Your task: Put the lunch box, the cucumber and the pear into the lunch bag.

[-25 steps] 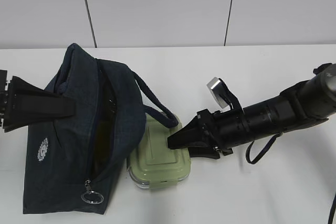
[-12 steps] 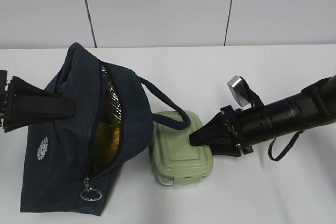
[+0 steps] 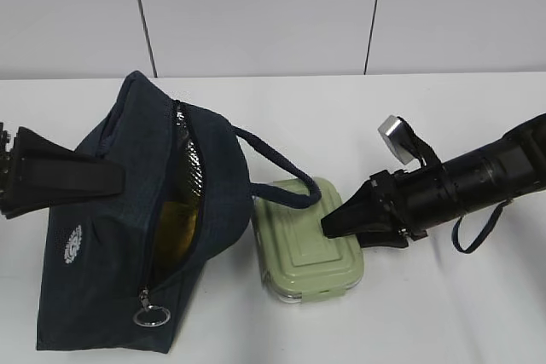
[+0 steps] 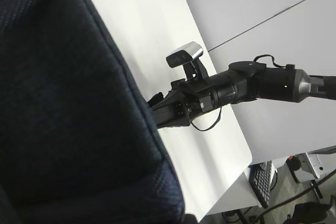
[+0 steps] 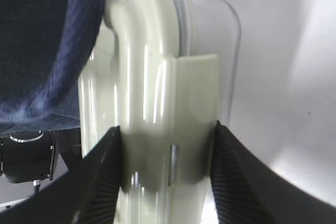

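In the exterior view the lunch box (image 3: 309, 239) is lying on the white surface (image 3: 444, 313) at about 3 o'clock of the lunch bag (image 3: 128, 236), further right than a second ago, the bag's mouth now gaping wider. The left pincer (image 3: 107, 178) is clenching the bag's fabric. In the right wrist view the right pincer (image 5: 165, 166) is grasping the box's clip end; the box looks rigid, slick and light, so this flat clip seems a sound hold.

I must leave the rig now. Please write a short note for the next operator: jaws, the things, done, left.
Left gripper: shut on the lunch bag side, holding it.
Right gripper: jaws clamped on the lunch box lid clip.
Lunch box: on the table beside the bag, under its loop handle, not inside.
Bag: unzipped; something yellow shows inside.
Cucumber: not visible.
Left: put the lunch box in; check both fruits.
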Available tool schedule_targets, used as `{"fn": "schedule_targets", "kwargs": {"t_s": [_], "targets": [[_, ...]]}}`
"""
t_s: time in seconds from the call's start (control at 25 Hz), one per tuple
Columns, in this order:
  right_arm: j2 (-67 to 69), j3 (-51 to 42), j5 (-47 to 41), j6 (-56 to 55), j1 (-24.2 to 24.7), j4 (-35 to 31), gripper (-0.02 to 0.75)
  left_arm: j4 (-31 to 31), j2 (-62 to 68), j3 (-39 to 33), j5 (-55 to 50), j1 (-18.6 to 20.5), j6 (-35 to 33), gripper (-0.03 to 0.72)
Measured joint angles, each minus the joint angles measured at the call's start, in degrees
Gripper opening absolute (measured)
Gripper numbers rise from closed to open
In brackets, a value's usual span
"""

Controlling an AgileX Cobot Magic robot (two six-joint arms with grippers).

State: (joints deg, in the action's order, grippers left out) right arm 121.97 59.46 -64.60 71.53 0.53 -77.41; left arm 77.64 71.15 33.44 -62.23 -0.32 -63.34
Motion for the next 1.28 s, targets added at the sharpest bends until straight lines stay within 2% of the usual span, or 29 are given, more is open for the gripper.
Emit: {"fn": "schedule_targets", "kwargs": {"t_s": [0.44, 0.92, 1.08, 1.28], "targets": [[-0.56, 0.0, 0.4, 0.0, 6.73, 0.4, 0.368, -2.24, 0.0, 0.0, -1.89, 0.0, -2.76, -0.015], [-0.56, 0.03, 0.65, 0.0, 8.54, -1.41, 0.368, -1.92, 3.47, 0.0, -4.31, -0.18, -6.43, -0.015], [-0.56, 1.19, 0.65, 0.0, 8.54, -1.3, 0.368, -0.03, 3.81, 0.06, -4.15, -1.81, -7.76, -0.015], [-0.56, 3.05, 0.65, -0.14, 8.54, -1.3, 0.368, 0.42, 7.01, 1.38, -4.08, -5.63, -8.12, -0.015]]}}
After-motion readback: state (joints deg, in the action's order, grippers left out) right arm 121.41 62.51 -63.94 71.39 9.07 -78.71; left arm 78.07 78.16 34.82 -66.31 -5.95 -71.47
